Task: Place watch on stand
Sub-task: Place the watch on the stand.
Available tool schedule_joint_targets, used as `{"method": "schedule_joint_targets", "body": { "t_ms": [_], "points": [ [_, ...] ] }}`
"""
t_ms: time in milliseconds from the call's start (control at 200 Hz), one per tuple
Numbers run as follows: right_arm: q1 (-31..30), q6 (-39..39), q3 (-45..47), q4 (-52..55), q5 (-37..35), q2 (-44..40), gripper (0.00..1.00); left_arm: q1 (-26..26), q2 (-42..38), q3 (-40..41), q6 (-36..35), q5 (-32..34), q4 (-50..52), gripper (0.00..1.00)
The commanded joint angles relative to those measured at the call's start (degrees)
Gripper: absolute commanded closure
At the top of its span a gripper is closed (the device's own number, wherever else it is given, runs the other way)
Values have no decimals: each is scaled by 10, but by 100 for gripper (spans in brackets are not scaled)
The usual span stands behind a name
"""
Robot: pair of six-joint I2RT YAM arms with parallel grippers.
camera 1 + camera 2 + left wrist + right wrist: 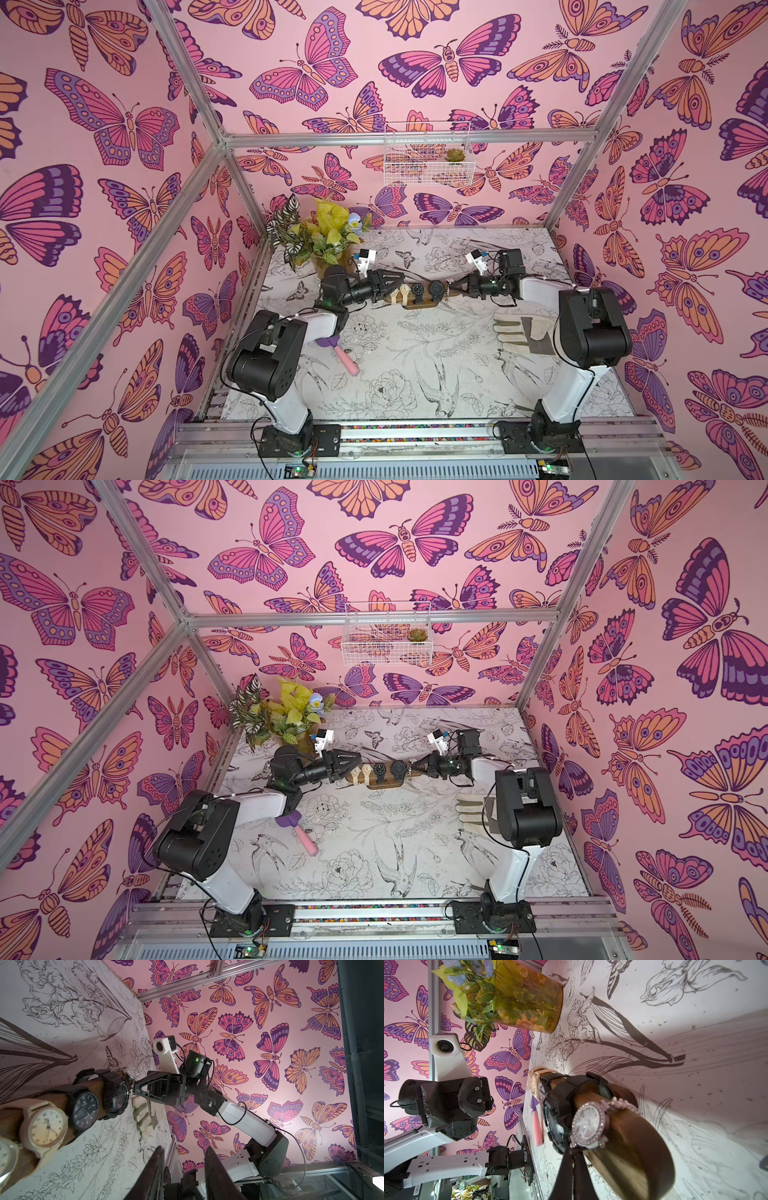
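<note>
Table (415,374) under white cover with black line-drawn birds and flowers; pink butterfly walls (124,124) all round, metal frame (415,139), wire basket (415,174) with succulent (455,155) on back wall; plant (328,237) back left, glove (519,332) at right, trowel (345,357) by left arm. Stand (419,306) mid-table, four other watches (419,289) across bar; jewelled watch (588,1124) at its right end. Right gripper (572,1153) pinched shut on watch band; left gripper (184,1148) narrowly parted, empty, near left end.
</note>
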State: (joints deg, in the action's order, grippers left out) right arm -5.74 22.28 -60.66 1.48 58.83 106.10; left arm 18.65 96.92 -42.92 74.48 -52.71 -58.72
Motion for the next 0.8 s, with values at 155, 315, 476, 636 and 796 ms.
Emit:
{"method": "schedule_joint_targets", "body": {
  "t_ms": [155, 315, 476, 636, 796],
  "points": [
    [-2, -27, 40, 31, -6, -36, 100, -5, 5, 6, 3, -7, -28, 65],
    [-2, -36, 42, 44, -13, -35, 100, -5, 7, 7, 6, -7, -32, 65],
    [-2, -47, 46, 59, -22, -41, 100, -5, 7, 6, 7, -7, -32, 65],
    [-6, -62, 45, 81, -36, -41, 100, -5, 10, 4, 8, -8, -32, 65],
    [-9, -65, 47, 90, -48, -41, 92, -5, 11, 2, 10, -8, -33, 65]
  ]
}}
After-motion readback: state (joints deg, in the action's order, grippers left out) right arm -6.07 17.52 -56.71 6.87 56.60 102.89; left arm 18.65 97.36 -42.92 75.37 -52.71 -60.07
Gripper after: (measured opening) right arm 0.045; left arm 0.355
